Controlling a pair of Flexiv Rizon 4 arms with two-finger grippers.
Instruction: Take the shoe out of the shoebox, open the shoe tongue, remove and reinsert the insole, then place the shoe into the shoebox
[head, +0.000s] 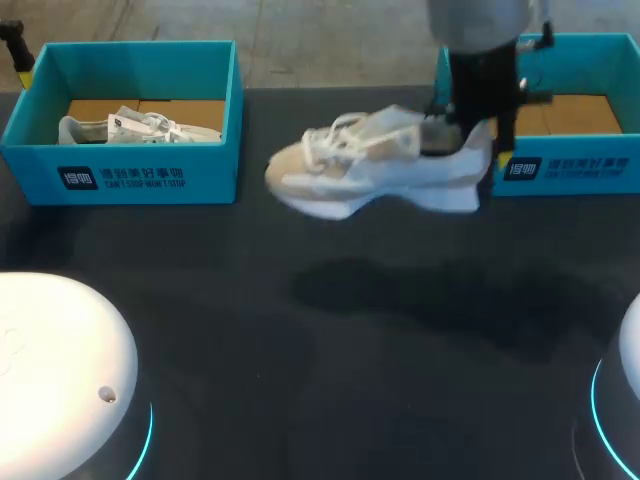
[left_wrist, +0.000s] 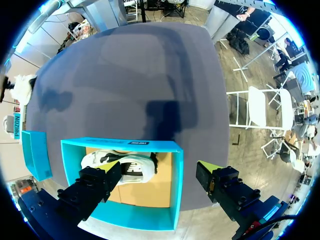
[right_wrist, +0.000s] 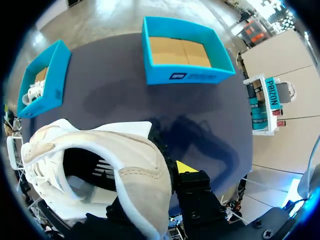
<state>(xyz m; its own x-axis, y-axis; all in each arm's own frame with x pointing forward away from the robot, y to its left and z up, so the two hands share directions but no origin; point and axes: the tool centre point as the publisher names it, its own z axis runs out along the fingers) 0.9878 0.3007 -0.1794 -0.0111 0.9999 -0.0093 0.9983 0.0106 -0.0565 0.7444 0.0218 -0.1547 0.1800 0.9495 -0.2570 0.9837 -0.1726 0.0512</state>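
A beige and white shoe (head: 370, 165) hangs in the air above the dark table, toe toward the left, between the two teal shoeboxes. My right gripper (head: 470, 125) is shut on its heel collar from above. In the right wrist view the shoe (right_wrist: 130, 165) fills the space at the right gripper (right_wrist: 150, 185), with the heel wall between the fingers and one yellow fingertip (right_wrist: 186, 166) showing. The right shoebox (head: 570, 165) behind it holds only its cardboard floor. My left gripper (left_wrist: 156, 170) stands open above the left shoebox (left_wrist: 120, 145), touching nothing.
The left shoebox (head: 130, 175) holds a second white shoe (head: 130, 127), also seen under my left gripper as a white shoe (left_wrist: 127, 167). The white arm bases (head: 60, 370) stand at the table's near corners. Bare dark tabletop (head: 330, 330) lies below the held shoe.
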